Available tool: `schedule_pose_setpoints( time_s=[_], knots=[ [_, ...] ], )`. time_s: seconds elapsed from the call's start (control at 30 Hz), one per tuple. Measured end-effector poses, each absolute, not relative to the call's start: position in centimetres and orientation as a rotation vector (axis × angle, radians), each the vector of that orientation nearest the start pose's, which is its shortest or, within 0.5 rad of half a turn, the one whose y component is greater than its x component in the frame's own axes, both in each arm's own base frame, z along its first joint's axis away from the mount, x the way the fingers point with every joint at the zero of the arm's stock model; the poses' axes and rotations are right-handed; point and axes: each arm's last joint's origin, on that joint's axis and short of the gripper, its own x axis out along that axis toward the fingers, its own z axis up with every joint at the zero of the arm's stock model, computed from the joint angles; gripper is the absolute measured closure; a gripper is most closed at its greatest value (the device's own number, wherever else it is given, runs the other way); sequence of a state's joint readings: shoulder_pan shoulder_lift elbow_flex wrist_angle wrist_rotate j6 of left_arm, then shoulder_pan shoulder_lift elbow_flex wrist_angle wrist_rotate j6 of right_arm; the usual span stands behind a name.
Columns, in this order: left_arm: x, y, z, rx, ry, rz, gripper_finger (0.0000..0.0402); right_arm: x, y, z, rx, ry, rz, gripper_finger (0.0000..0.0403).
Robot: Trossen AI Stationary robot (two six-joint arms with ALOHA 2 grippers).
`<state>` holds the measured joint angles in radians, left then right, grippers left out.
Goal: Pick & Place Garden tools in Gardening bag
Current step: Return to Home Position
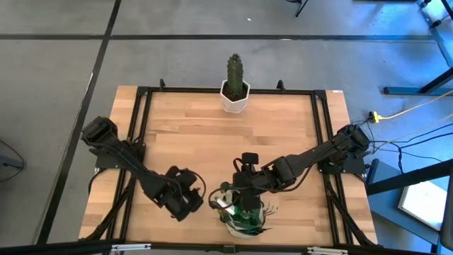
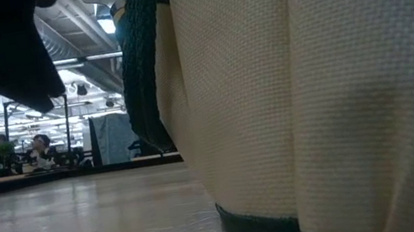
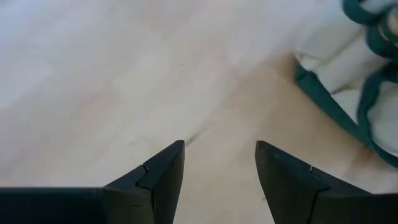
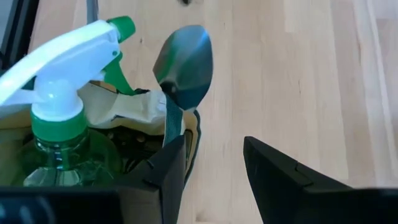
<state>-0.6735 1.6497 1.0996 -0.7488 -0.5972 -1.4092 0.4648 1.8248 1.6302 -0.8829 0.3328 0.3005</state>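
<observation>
The gardening bag (image 1: 244, 218) stands upright near the table's front edge, and its tan wall (image 2: 315, 97) fills the right half of the low view. A green spray bottle (image 4: 59, 124) with a white trigger head stands in it. Beside the bottle a silver trowel blade (image 4: 185, 62) sticks up out of the bag. My right gripper (image 4: 214, 140) hovers open just above the bag's far side (image 1: 244, 190), with nothing between its fingers. My left gripper (image 3: 219, 146) is open over bare wood, left of the bag (image 1: 191, 202). The bag's corner (image 3: 348, 68) shows at the edge of the left wrist view.
A green cactus in a white pot (image 1: 234, 85) stands at the middle of the table's far edge. Bare wooden tabletop (image 1: 212, 134) lies between the cactus and the arms. A black frame (image 1: 141, 127) runs around the table.
</observation>
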Motion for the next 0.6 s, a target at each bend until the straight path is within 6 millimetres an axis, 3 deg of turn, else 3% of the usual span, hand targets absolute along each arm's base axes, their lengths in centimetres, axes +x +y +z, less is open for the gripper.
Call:
schedule_pose_setpoints(
  time_s=[0.2, 0.43, 0.6],
  knots=[
    [23.8, -16.7, 21.5, -0.489, 0.788, 0.682, 0.021, 34.7, 16.3, 28.7, -0.138, 0.996, -0.034, 0.0238],
    [23.8, -16.0, 22.5, -0.484, 0.696, 0.708, 0.021, 34.7, 16.2, 28.7, 0.115, 1.008, -0.116, 0.0238],
    [24.1, -15.5, 22.5, -0.487, 0.689, 0.726, 0.021, 33.6, 15.8, 30.6, 0.074, 0.961, -0.109, 0.0238]
  ],
)
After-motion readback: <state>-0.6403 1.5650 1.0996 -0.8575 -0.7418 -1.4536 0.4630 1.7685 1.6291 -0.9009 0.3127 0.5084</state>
